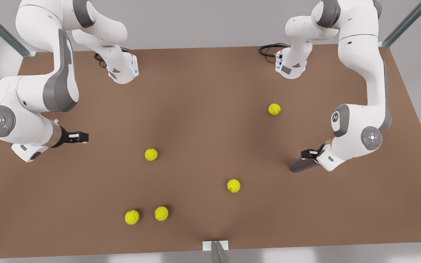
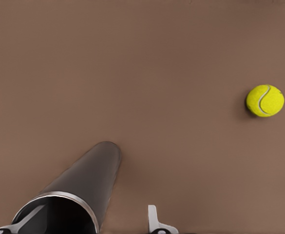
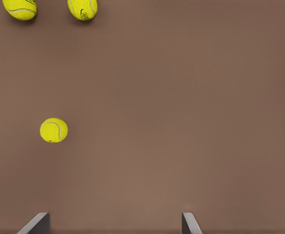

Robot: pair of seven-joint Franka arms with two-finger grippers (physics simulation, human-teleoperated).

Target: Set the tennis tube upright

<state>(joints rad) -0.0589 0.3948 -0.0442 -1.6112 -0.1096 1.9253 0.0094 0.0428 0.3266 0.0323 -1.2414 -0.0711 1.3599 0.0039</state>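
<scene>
One tennis tube: grey cylinder, tilted, its base end on the brown counter and its open end raised, right of the counter's middle in the front view. Not yet upright. In the left wrist view its open end, dark inside, faces the camera and its body slants down to the surface.

Two grippers:
- Left gripper: low over the near end of the tube, fingers spread. One finger stands beside the rim with a gap between them, so nothing is grasped.
- Right gripper: near the counter's edge on the front view's right's opposite side, well apart from the tube, released and empty. This arm waits.

Five yellow tennis balls, loose on the counter: one nearest the tube, one and one toward the middle, and a pair near the front edge.

Step in hand, as judged: setting the tipped-up tube upright.

Handling notes:
- Centre the fingers across the tube's width before closing, since a round wall may roll or squirt out.
- Grip near the end so the far end can pivot on the counter.
- Tip it slowly, then let go only once the base sits flat.
- Keep the swing away from the nearest ball.
</scene>
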